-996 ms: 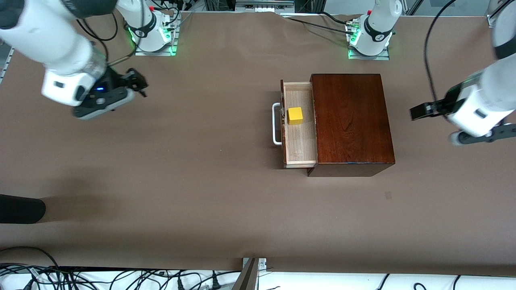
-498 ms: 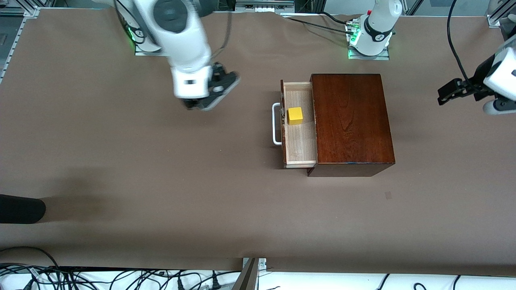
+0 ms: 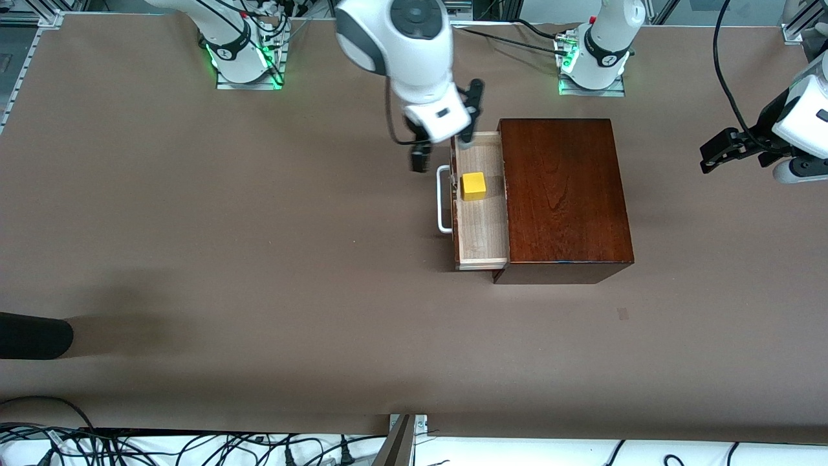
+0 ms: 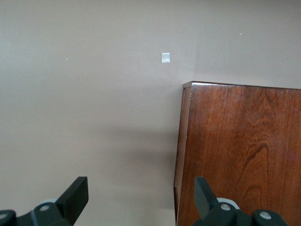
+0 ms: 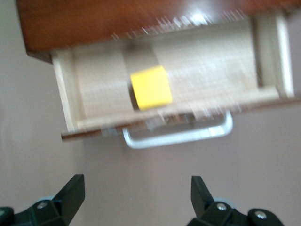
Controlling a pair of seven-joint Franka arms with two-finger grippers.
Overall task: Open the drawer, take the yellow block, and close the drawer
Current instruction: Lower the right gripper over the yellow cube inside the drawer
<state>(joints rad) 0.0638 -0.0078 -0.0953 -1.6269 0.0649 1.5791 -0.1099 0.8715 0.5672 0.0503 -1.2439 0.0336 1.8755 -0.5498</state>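
Observation:
The drawer [image 3: 482, 226] of the dark reddish-brown wooden box [image 3: 563, 194] stands pulled open, its white bar handle [image 3: 444, 199] toward the right arm's end of the table. The yellow block [image 3: 473, 186] lies in the drawer. My right gripper [image 3: 443, 150] is open and empty, up over the table just in front of the handle. Its wrist view shows the block [image 5: 151, 87], the drawer [image 5: 103, 89] and the handle [image 5: 178, 137] ahead of the gripper [image 5: 136, 193]. My left gripper [image 3: 710, 158] is open and empty, waiting beside the box [image 4: 240, 150].
A dark object [image 3: 32, 335] lies at the table's edge at the right arm's end. A small tape mark [image 3: 622, 314] sits on the brown table nearer the front camera than the box. Cables run along the near edge.
My right arm has swung from the right arm's end of the table to the drawer's front. My left gripper shifted a little toward the bases, then stayed.

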